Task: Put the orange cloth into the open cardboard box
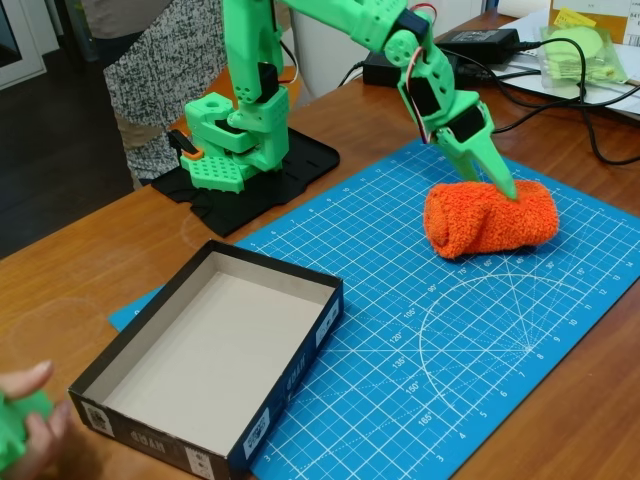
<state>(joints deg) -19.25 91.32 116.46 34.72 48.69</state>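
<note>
Fixed view, read from left to right: the open cardboard box (215, 365) is seen at the lower left, lidless and with nothing inside, resting partly on the wooden table (90, 270) and partly on the edge of the blue cutting mat (450, 350). Further right, the green arm is bent down over the mat, and the gripper (503, 185) is moving with its tips at the top of the orange cloth (490, 218), which lies as a thick roll on the mat, well apart from the box. The jaws are parted a little more than halfway, and no firm hold can be confirmed. The tips are near the right part of the roll's upper side, so it is judged that only a fold of fabric might be caught; the bundle could then unroll or sag on lifting. A trailing end could be dragged across the mat or snagged on the box's near wall, and the light box could be pushed off its place.
</note>
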